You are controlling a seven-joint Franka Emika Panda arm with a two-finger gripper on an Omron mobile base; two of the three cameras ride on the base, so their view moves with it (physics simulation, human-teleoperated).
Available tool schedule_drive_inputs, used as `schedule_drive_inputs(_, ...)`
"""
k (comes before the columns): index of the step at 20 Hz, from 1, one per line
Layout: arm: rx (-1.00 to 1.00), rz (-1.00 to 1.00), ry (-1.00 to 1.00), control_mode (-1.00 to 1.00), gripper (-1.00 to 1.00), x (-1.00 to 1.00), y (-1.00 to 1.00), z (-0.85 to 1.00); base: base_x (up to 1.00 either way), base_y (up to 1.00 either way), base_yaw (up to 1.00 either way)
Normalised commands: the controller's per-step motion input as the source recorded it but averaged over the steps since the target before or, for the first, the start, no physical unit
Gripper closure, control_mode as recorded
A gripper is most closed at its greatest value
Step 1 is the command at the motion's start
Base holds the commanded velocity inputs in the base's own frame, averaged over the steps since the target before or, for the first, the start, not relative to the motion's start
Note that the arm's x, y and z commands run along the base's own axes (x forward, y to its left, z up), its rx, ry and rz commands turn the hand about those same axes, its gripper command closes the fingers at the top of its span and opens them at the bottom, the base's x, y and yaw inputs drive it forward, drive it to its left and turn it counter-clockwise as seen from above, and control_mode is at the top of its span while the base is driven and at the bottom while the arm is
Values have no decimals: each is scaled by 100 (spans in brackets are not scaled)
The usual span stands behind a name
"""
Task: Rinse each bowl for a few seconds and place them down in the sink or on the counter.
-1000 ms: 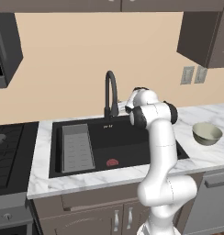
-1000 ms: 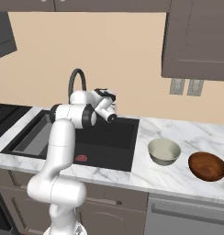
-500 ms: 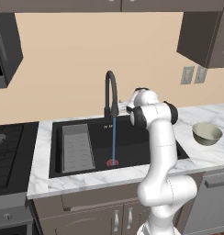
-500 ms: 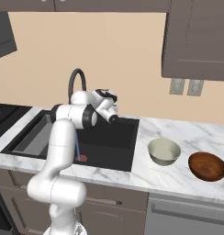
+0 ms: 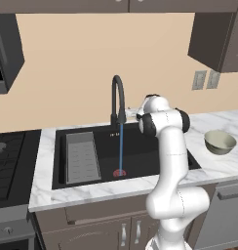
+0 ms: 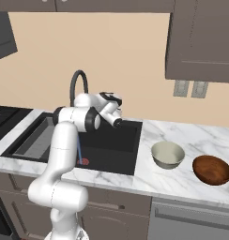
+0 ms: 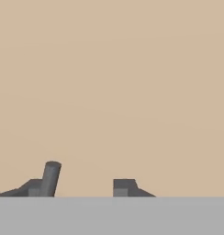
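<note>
Running from the black gooseneck faucet [image 5: 118, 100], a blue stream of water [image 5: 121, 149] lands on the red drain [image 5: 119, 173] of the sink [image 5: 140, 146]. A grey ribbed tray [image 5: 82, 156] occupies the basin's left part. The gripper [image 6: 120, 123] hangs over the sink's right side, near the tan wall [image 7: 112, 82]; fingers [image 7: 50, 179] apart, grasping nothing. On the counter [image 6: 201, 140], right of the sink, the cream-grey bowl [image 6: 167, 154] and the reddish-brown bowl [image 6: 212, 169] sit side by side, apart.
</note>
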Motion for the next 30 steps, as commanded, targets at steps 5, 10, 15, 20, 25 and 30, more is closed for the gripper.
schedule_drive_inputs(5,8,1,2,-100,100,0,-46,-20,0,0,0)
schedule_drive_inputs(10,7,0,1,-100,100,-1,-18,26,0,0,0)
schedule_drive_inputs(15,6,0,2,-100,100,-9,-30,54,0,0,0)
schedule_drive_inputs(20,6,0,6,-100,100,-14,-22,68,0,0,0)
schedule_drive_inputs(25,6,0,6,-100,100,-25,-19,66,0,0,0)
schedule_drive_inputs(30,5,0,3,-100,100,-28,-26,67,0,0,0)
